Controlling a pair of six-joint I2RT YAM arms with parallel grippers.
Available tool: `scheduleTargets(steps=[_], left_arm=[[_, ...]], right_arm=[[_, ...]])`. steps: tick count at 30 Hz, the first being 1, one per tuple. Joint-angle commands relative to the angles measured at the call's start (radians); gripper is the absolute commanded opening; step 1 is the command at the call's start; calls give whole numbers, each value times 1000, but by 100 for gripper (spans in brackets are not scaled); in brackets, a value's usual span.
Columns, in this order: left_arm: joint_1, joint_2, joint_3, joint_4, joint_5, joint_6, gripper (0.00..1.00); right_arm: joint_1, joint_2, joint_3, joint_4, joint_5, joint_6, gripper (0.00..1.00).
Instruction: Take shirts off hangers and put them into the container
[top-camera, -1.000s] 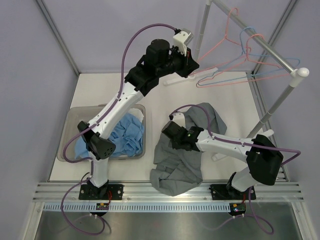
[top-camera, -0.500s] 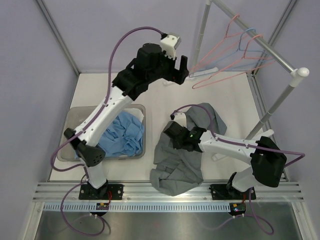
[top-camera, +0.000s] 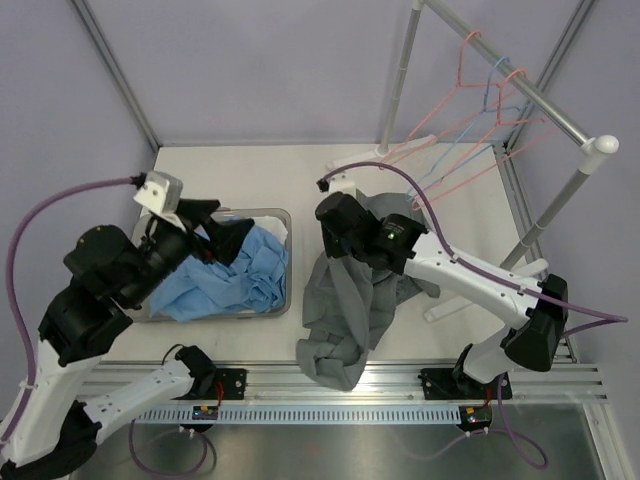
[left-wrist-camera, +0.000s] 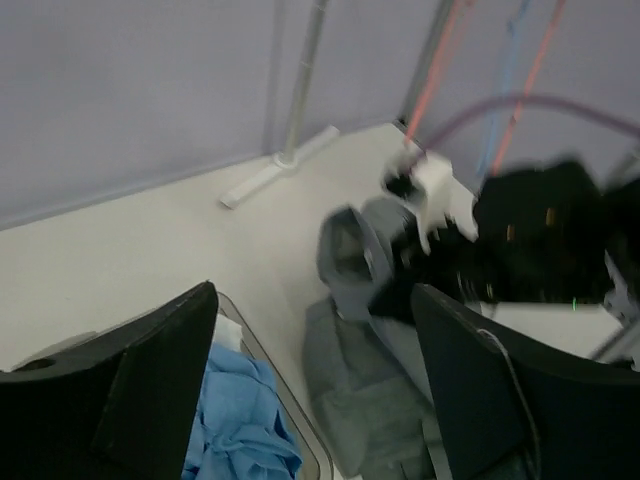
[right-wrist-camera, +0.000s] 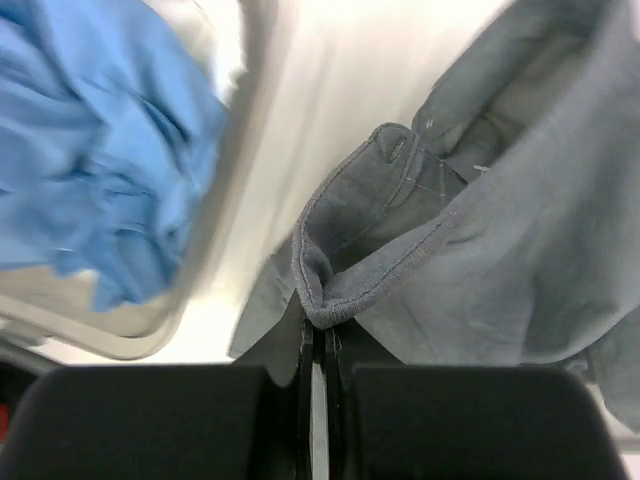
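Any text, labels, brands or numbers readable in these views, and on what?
Nothing legible.
Left base sticker: too small to read.
Right base sticker: too small to read.
Grey shirt, container: no print visible.

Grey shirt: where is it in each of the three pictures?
Top external: grey shirt in the picture's centre.
Left wrist: grey shirt low, just right of middle.
Right wrist: grey shirt fills the right side.
Shared landmark: blue shirt in the container, left of it in every view.
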Motion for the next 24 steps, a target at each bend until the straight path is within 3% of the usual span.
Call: scheduleTargets(steps=[1, 6, 12, 16, 24], left_arm=[[-2, -70, -229, 90, 304, -38, 77], [-4, -199, -363, 170, 394, -84, 84], [-2, -250, -567, 499, 590, -193, 91], [-4, -209, -644, 761, 703, -302, 96], [-10, -169, -681, 793, 563, -250, 99]], right_arm=[[-21, 43, 209, -64, -52, -110, 0], [-37, 105, 504, -186, -188, -166, 0], [-36, 114, 717, -296, -322, -176, 0], [-36, 90, 725, -328, -322, -184, 0], [-36, 10, 642, -296, -398, -161, 0]])
